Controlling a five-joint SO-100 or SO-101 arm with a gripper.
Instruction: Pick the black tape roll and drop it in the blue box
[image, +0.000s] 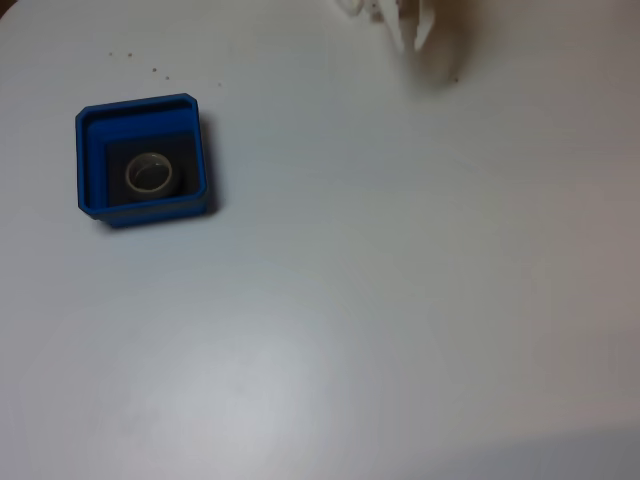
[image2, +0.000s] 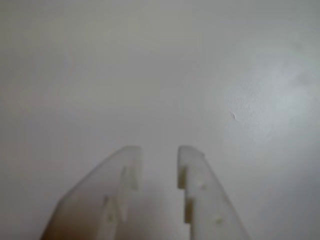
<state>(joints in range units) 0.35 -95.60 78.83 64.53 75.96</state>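
1. In the fixed view, the box (image: 142, 160) sits near the left edge of the bench (image: 380, 300), in its upper half, turned slightly askew to the picture's edges.
2. The tape (image: 150, 174) lies flat inside the box on the dark floor, roughly centred, its pale core facing up; the black outer ring is hard to tell from the floor.
3. A few small dark specks dot the bench above the box, toward the top-left corner, and one more lies near the top edge to the right.
4. The hand (image: 410, 40) shows at the top edge, right of centre, well apart from the box; its white fingertips point down over bare bench and cast a soft shadow.
5. In the wrist view, the hand (image2: 159, 152) enters from the bottom edge, its two white fingers (image2: 200, 185) parted by a narrow gap with nothing between them, bare bench beyond.
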